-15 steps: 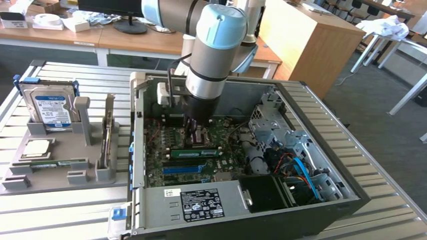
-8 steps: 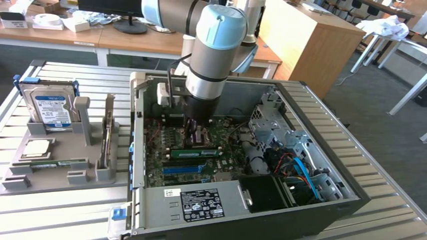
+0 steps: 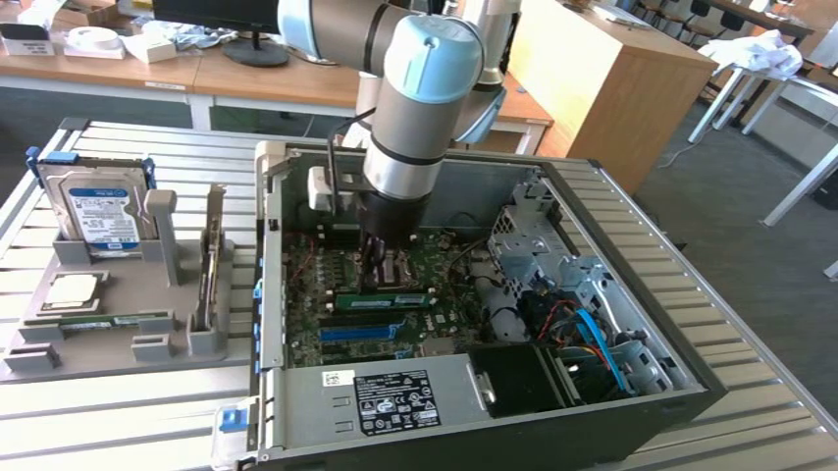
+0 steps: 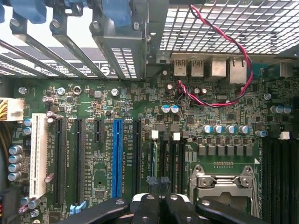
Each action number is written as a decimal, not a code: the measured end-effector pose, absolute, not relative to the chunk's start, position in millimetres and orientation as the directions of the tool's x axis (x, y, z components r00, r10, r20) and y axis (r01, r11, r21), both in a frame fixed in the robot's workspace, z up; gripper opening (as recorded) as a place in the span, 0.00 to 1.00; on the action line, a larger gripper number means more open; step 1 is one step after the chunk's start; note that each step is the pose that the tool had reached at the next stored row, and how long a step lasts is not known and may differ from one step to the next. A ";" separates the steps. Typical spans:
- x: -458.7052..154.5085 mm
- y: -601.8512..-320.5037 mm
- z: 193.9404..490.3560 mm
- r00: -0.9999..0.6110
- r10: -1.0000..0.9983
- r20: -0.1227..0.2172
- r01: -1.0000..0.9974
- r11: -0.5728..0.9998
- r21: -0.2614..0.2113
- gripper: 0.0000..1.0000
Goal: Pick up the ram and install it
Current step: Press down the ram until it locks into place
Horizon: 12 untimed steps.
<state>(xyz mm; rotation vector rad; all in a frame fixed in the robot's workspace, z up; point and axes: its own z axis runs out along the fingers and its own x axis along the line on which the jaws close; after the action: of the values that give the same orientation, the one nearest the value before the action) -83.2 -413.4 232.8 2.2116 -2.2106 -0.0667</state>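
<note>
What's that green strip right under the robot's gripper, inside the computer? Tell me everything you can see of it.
It is the ram: a long, narrow, thin green circuit-board stick with lighter patches along its face. It stands level on its long edge on the motherboard inside the open computer case, parallel to the blue slot beside it. The shut gripper meets its top edge near the middle. Whether it is fully seated cannot be told.

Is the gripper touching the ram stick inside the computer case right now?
Cannot tell. In the exterior view the shut gripper ends right at the ram's upper edge, but neither contact nor a gap shows plainly.
</note>
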 end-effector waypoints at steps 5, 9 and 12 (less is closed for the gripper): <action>-83.2 -413.4 232.6 0.000 -1.000 -0.020 -0.999 -0.001 0.040 0.10; -83.1 -413.4 230.3 0.000 -1.000 -0.020 -0.999 -0.001 0.040 0.10; -83.2 -413.4 229.9 0.000 -1.000 -0.020 -0.999 -0.001 0.040 0.10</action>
<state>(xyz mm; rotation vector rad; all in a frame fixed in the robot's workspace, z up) -83.2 -413.4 229.9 2.2117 -2.2105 -0.0666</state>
